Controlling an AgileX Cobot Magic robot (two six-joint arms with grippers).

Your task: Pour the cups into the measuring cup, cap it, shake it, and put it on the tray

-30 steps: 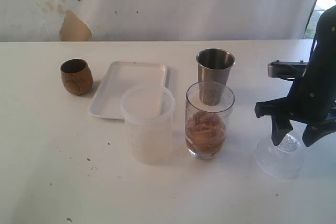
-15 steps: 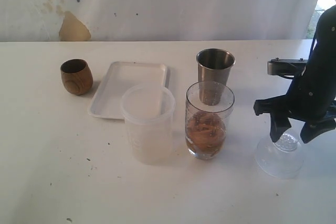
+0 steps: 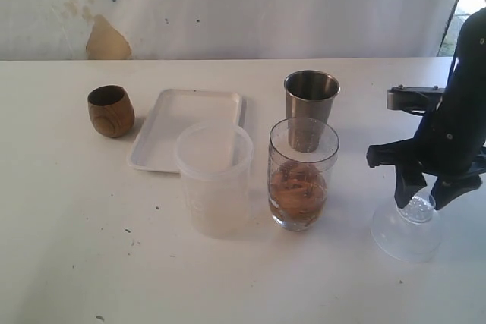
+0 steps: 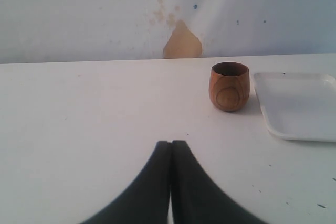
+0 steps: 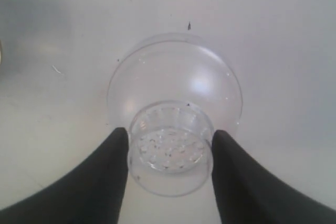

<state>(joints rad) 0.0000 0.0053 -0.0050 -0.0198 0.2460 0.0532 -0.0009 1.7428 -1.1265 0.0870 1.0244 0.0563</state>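
Observation:
The measuring cup (image 3: pixel 303 176) stands mid-table with brown contents in its lower half. Right behind it is the steel tumbler (image 3: pixel 310 100). The wooden cup (image 3: pixel 111 111) (image 4: pixel 229 86) sits upright at the far left, beside the white tray (image 3: pixel 182 104) (image 4: pixel 299 103). A clear domed cap (image 3: pixel 406 233) (image 5: pixel 178 87) rests on the table at the right. My right gripper (image 3: pixel 422 196) (image 5: pixel 169 134) points down over it, fingertips pressed against both sides of its perforated neck. My left gripper (image 4: pixel 171 142) is shut and empty, short of the wooden cup.
A frosted plastic jug (image 3: pixel 214 180) stands left of the measuring cup, in front of the tray's near edge. A grey metal piece (image 3: pixel 410 99) is fixed to my right arm. A white wall backs the table.
My right gripper's fingers have narrowed onto the cap's neck, and the cap has shifted slightly on the table. The left gripper has not moved.

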